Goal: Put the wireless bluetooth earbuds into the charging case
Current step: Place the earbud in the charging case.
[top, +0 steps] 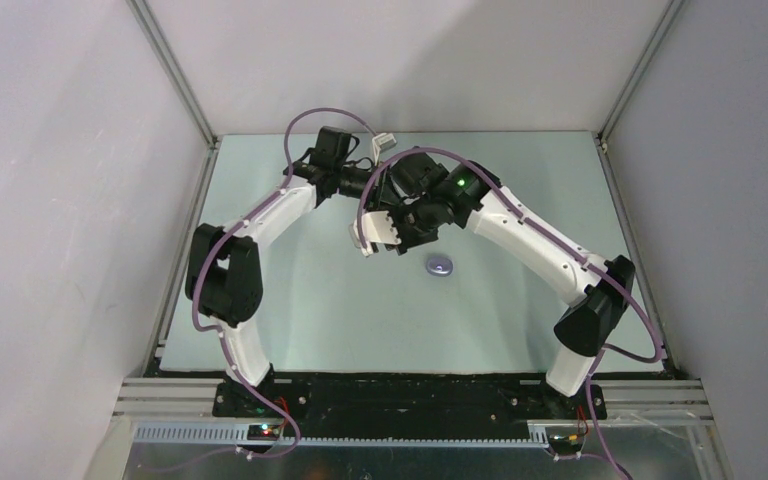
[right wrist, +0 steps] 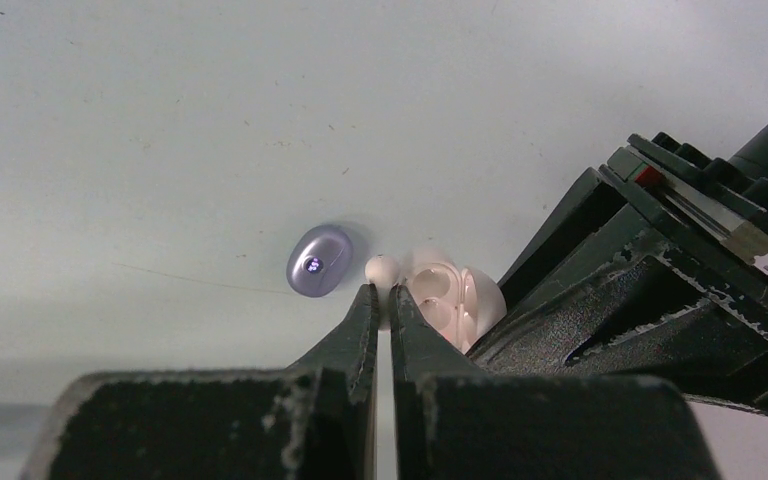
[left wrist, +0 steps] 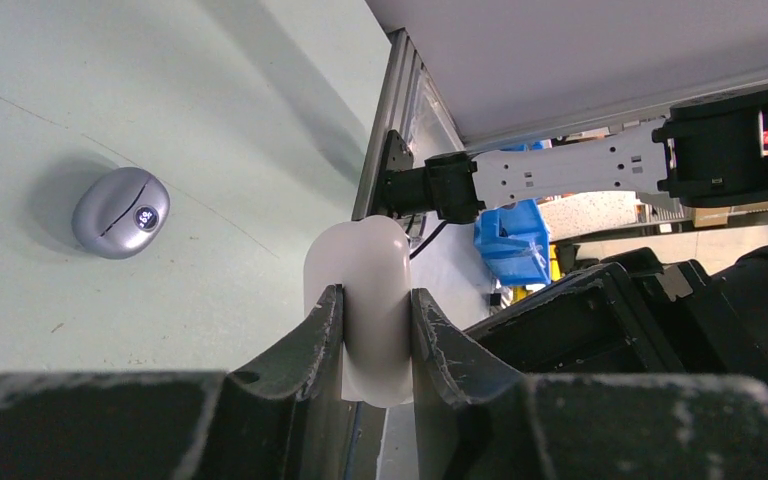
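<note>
My left gripper (left wrist: 375,295) is shut on the white charging case (left wrist: 360,270) and holds it above the table; in the top view the case (top: 377,232) is at the table's middle. In the right wrist view the case (right wrist: 452,300) is open, its wells facing the camera. My right gripper (right wrist: 380,290) is shut on a white earbud (right wrist: 382,269) right beside the case's rim. A closed purple case (top: 441,266) lies on the table to the right; it also shows in the left wrist view (left wrist: 121,212) and the right wrist view (right wrist: 318,262). No purple earbuds are in view.
The two wrists crowd together over the table's middle (top: 400,205). Grey enclosure walls with aluminium posts (top: 175,90) ring the pale green table (top: 360,320). A blue bin (left wrist: 513,240) sits outside the enclosure.
</note>
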